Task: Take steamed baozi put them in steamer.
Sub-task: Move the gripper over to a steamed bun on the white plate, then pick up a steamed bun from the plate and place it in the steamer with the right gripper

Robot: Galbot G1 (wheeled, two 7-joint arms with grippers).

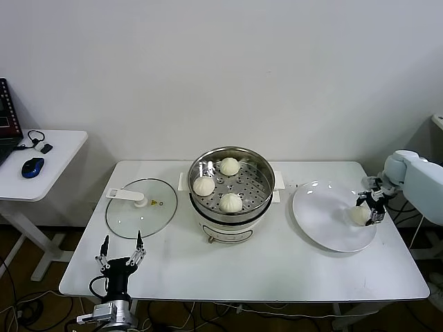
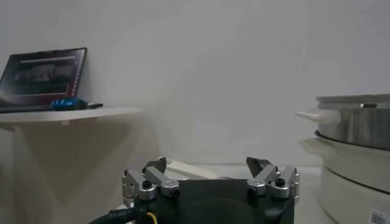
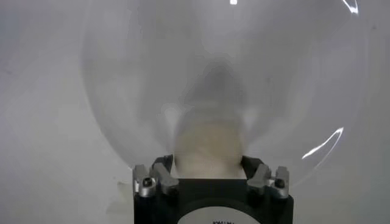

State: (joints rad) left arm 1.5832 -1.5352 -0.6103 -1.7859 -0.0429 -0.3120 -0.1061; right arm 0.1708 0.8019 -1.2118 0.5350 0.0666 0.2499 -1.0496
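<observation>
The steamer [image 1: 228,225] stands at the table's middle with three baozi on its perforated tray [image 1: 229,166] [image 1: 203,185] [image 1: 230,203]. The fourth baozi [image 1: 359,215] lies on the right part of the white plate [image 1: 322,214]. My right gripper [image 1: 370,200] is down over it, fingers starting to close around it. In the right wrist view the baozi [image 3: 207,143] fills the gap of the right gripper [image 3: 207,163] above the plate [image 3: 122,73]. My left gripper [image 1: 121,249] is parked open and empty at the table's front left; it also shows in the left wrist view [image 2: 207,164], with the steamer [image 2: 359,122] off to one side.
A round glass lid with a white handle [image 1: 142,207] lies flat left of the steamer. A small side table [image 1: 62,149] at the far left holds a blue mouse [image 1: 32,167] and a laptop. The plate sits near the table's right edge.
</observation>
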